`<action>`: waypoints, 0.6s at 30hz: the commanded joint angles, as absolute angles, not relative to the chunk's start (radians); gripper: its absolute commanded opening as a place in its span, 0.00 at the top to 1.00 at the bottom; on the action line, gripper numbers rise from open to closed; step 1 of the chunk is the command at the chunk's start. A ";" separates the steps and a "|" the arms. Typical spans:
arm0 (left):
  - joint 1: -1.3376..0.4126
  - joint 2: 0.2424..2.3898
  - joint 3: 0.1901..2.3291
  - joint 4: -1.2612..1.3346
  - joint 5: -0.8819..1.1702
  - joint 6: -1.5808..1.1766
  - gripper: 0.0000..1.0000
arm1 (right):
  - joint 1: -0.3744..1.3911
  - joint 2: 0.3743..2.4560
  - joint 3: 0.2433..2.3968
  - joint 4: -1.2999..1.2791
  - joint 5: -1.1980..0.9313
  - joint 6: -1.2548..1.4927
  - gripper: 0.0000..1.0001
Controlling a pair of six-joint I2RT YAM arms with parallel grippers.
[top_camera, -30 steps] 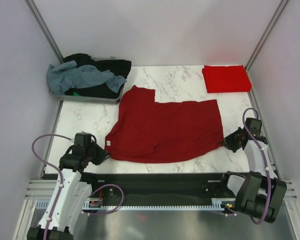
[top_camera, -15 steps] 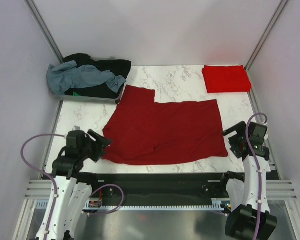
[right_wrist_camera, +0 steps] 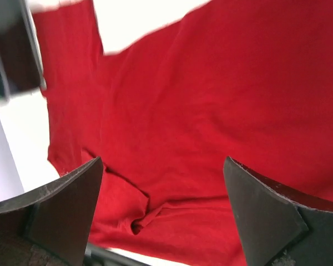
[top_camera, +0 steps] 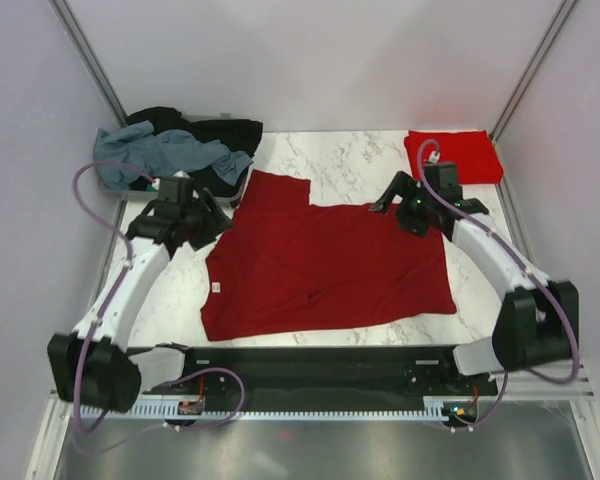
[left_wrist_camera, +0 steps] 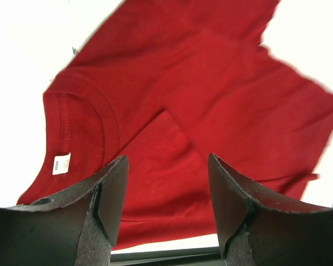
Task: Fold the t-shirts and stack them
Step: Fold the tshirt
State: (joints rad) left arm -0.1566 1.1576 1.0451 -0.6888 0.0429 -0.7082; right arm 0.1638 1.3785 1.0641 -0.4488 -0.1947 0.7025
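Plainly, the dark maroon t-shirt (top_camera: pixel 325 265) lies spread flat across the middle of the marble tabletop (top_camera: pixel 350 160). Its long axis runs left to right in the overhead view, with the collar and its white label (left_wrist_camera: pixel 61 163) at the lower left and one sleeve jutting toward the upper left. Both sets of jaws hang at its upper edge: the left jaws over the shoulder beside that sleeve, the right jaws over the upper-right corner, so from each the cloth stretches toward the bottom of the frame. Each arm is nearest its own end, which suits a two-handed pinch and a fold along the long axis. Both wrist views show the jaws spread apart with nothing between them, only maroon cloth below. A bright red folded t-shirt (top_camera: pixel 453 157) sits at the upper right, just beyond the right arm (top_camera: pixel 500 260); a grey-blue t-shirt (top_camera: pixel 145 152) and a black t-shirt (top_camera: pixel 225 132) are heaped at the upper left. Whether any fingertip touches the cloth cannot be told. The second sleeve is not to be made out, though a tucked flap creases the middle in the left wrist view. The right wrist view is blurred, with an unidentifiable dark shape in its upper left.
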 commanded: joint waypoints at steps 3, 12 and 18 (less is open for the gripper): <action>-0.221 1.265 1.091 -0.594 0.006 -0.641 0.35 | 0.193 1.610 1.043 -0.255 -0.425 0.674 0.04; -0.296 1.381 1.114 -0.548 -0.041 -0.641 0.37 | 0.103 1.738 0.910 -0.249 -0.353 0.646 0.02; -0.314 1.420 1.126 -0.542 -0.054 -0.635 0.37 | -0.092 1.779 0.778 -0.262 -0.356 0.626 0.02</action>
State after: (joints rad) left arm -0.3080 1.4082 1.0821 -0.5850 -0.0185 -0.6765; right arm -0.0036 1.7126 0.8822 -0.1837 -0.5179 0.7040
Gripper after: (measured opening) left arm 0.632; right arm 0.974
